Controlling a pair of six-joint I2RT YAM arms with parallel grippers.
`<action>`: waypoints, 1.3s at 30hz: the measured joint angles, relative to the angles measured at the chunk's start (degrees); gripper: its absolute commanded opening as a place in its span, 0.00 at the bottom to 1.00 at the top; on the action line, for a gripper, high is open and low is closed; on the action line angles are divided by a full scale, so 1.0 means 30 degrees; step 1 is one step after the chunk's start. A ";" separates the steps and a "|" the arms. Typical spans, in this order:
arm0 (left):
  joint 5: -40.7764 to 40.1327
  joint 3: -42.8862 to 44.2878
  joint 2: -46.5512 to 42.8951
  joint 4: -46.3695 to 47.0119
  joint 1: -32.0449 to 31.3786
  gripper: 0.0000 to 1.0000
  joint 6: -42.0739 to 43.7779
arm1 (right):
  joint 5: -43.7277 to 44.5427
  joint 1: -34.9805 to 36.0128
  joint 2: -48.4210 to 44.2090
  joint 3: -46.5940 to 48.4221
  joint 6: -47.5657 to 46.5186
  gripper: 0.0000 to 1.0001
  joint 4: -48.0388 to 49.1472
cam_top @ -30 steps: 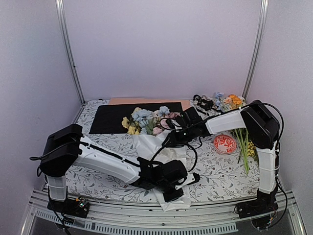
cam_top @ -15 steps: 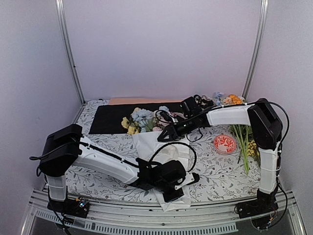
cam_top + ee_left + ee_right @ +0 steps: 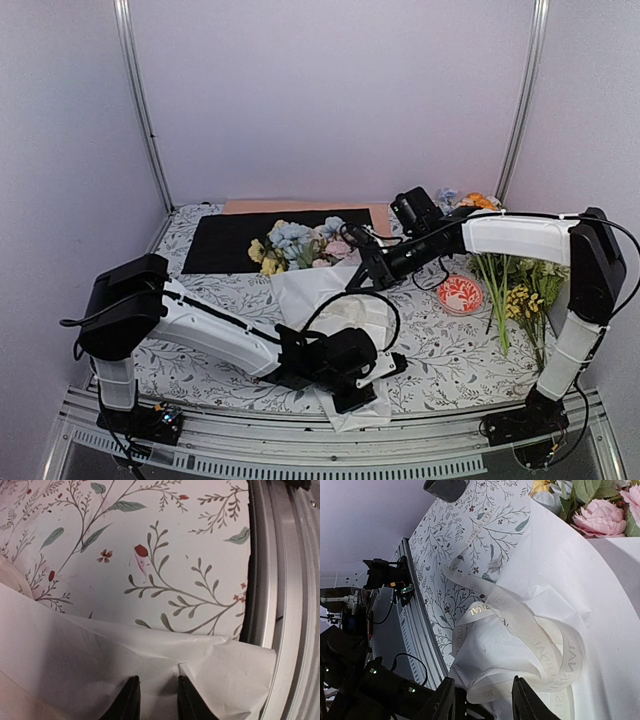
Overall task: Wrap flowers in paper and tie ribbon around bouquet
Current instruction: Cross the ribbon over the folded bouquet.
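The bouquet [image 3: 330, 310] lies in the middle of the table as a white paper [image 3: 570, 580] cone. Its blue, pink and yellow flowers [image 3: 295, 245] point away from me, and a pink bloom [image 3: 602, 515] shows at the wide end. The cream ribbon [image 3: 530, 630] lies in loose loops across the cone. My right gripper [image 3: 360, 276] hovers above the cone with its jaws apart and nothing in them; the ribbon shows far below its fingers [image 3: 445, 702]. At the cone's narrow near end my left gripper [image 3: 354, 397] rests part open on the crinkled paper [image 3: 100, 665], which shows in the gap between its fingers [image 3: 129, 700].
A black sheet [image 3: 240, 240] and a peach sheet [image 3: 300, 206] lie at the back. A red-and-white disc [image 3: 460, 294] and yellow sprigs with green stems [image 3: 515, 300] sit to the right. The metal rail [image 3: 280, 605] at the table's near edge runs just beside the cone's tip.
My right arm has swung back and to the right, away from the cone, and its jaws have widened. The left arm and the bouquet have stayed put.
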 measured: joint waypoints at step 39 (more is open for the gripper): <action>0.4830 -0.3657 -0.9493 0.3599 0.6608 0.57 -0.1581 | -0.1086 0.0780 0.0911 -1.0834 0.6178 0.08 1.0462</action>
